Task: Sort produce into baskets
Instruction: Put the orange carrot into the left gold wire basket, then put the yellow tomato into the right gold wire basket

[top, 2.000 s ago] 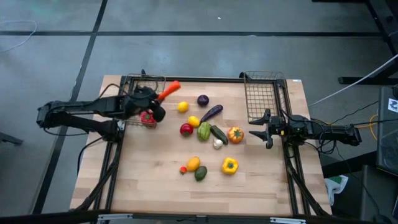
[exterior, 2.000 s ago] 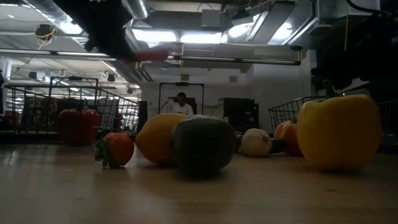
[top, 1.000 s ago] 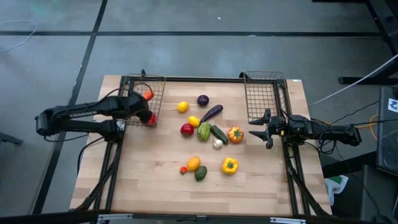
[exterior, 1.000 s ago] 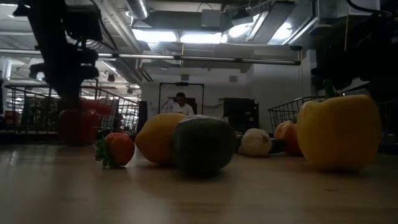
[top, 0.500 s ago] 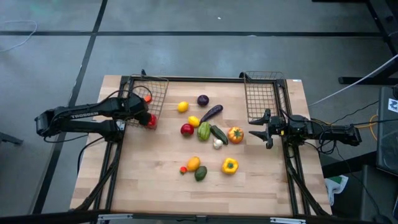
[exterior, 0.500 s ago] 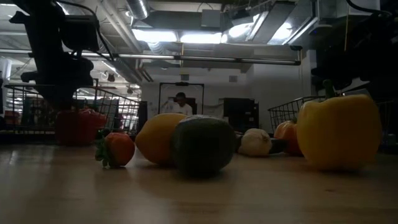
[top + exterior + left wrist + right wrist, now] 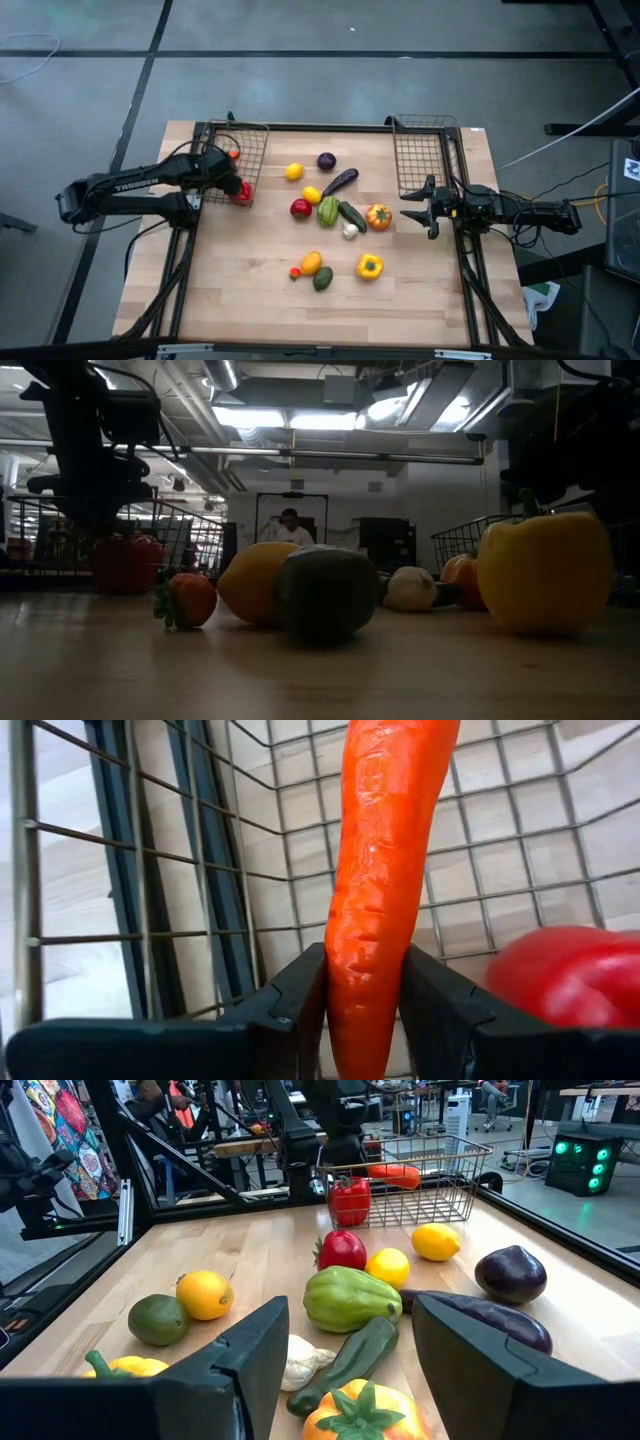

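L hand (image 7: 365,1020) is now inside the L wire basket (image 7: 250,140), pinching the carrot (image 7: 385,870) near its narrow end. 2 s ago it held the carrot up above the basket's inner rim, the tip sticking out over the bench (image 7: 250,290); since then the arm has pulled back and come down, so the carrot is w/in the mesh walls, only a small orange bit showing from overhead. Not let go yet, fingers (image 7: 300,995) pressed on both sides. Judgement: drop-off is nearly done, just the release left.

Carrot's long axis runs straight out from the hand, thick end leading, pointing toward the basket's mesh wall and floor; in the high view it seems aimed at the far side of the basket. Red pepper (image 7: 570,975) sits in the same basket just beside it, maybe touching, can't tell.

R hand (image 7: 425,207) waits at the bench's R edge just in front of the R basket (image 7: 420,150), fingers spread, holding nothing. Rest of the produce (image 7: 328,212) lies mid-bench, unsorted.
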You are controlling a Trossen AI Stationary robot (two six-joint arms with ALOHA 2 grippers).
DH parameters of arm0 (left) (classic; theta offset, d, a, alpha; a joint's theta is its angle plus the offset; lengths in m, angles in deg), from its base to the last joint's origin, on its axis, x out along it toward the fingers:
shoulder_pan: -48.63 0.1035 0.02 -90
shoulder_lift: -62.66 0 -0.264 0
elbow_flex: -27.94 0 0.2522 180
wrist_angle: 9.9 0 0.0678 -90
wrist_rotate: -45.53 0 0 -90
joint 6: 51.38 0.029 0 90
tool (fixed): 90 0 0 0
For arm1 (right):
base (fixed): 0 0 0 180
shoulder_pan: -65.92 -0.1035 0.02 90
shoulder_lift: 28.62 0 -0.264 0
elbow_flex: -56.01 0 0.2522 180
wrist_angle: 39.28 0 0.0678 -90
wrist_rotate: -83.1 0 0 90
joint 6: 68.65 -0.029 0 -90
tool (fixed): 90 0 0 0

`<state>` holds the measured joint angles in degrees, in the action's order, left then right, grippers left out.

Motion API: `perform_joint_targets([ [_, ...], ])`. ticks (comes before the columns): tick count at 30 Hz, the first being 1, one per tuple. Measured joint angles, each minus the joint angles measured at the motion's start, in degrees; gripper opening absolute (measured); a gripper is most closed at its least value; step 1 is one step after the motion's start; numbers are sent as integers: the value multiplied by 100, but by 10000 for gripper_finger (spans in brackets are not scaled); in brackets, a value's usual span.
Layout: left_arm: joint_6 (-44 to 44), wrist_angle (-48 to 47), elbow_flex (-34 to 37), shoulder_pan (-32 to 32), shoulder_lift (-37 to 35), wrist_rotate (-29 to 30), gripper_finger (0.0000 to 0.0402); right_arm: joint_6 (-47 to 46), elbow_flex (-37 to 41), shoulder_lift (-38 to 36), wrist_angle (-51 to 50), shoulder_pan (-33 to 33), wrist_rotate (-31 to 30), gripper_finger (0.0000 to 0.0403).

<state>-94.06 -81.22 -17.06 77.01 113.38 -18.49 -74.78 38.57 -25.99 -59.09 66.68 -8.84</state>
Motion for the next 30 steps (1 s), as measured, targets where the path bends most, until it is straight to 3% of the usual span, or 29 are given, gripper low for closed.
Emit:
perform_joint_targets([
  [8, 56, 17, 0, 140, 0, -2, 118, 0, -1, 0, -1, -1, 0, 214],
  [20, 70, 149, 2, 142, 0, -3, 216, -2, -1, 0, -1, 1, 0, 214],
  [30, 105, 153, 2, 142, 0, -4, 221, -2, 5, 0, 511, 0, -3, 214],
])
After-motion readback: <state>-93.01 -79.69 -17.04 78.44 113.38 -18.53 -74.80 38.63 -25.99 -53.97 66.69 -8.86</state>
